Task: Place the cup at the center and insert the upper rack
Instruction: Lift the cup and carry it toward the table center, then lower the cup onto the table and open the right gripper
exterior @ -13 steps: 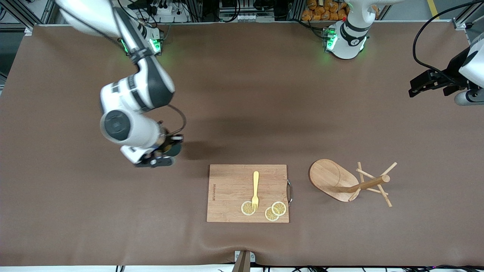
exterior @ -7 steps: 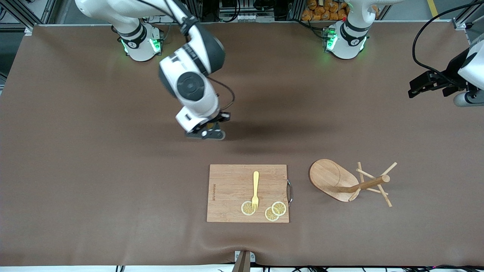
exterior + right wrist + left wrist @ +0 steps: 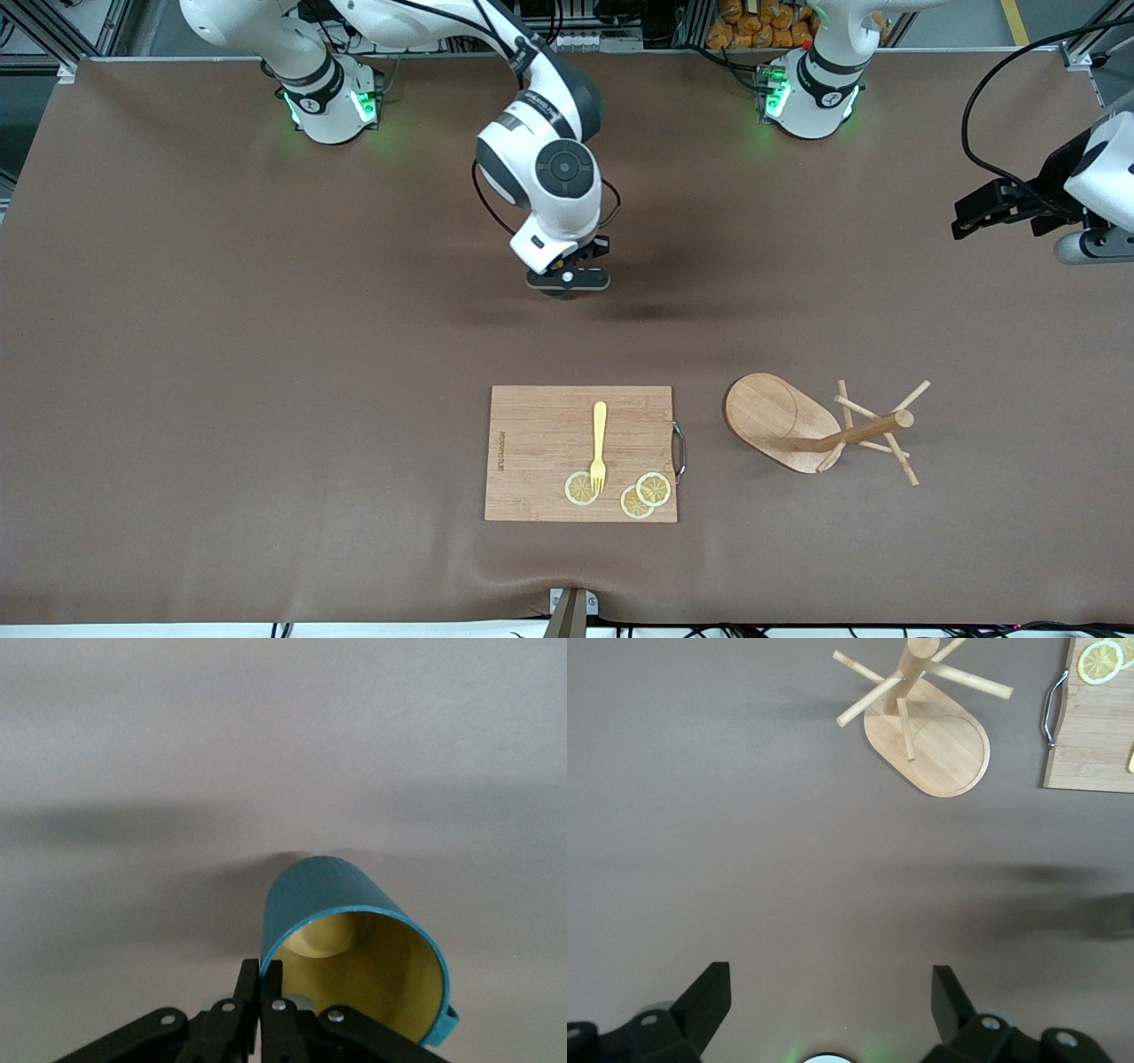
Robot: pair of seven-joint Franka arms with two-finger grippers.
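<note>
My right gripper (image 3: 567, 282) hangs over the bare brown mat near the table's middle. In the right wrist view my right gripper (image 3: 260, 970) is shut on the rim of the cup (image 3: 354, 926), a ribbed teal mug with a yellow inside, tilted above the mat. The hand hides the cup in the front view. The upper rack (image 3: 819, 430), a light wooden mug tree, stands on its oval base toward the left arm's end and shows in the left wrist view (image 3: 926, 731). My left gripper (image 3: 966, 217) waits open and empty (image 3: 830, 992) high over the mat at that end.
A wooden cutting board (image 3: 540, 443) lies beside the rack, nearer the front camera than my right gripper. On it rest a yellow fork (image 3: 599, 443) and three lemon slices (image 3: 642, 496). A metal handle (image 3: 679, 450) sits on the board's rack-side edge.
My right arm has swung from the right arm's end of the table toward the middle, carrying the cup. The left arm has barely moved.
</note>
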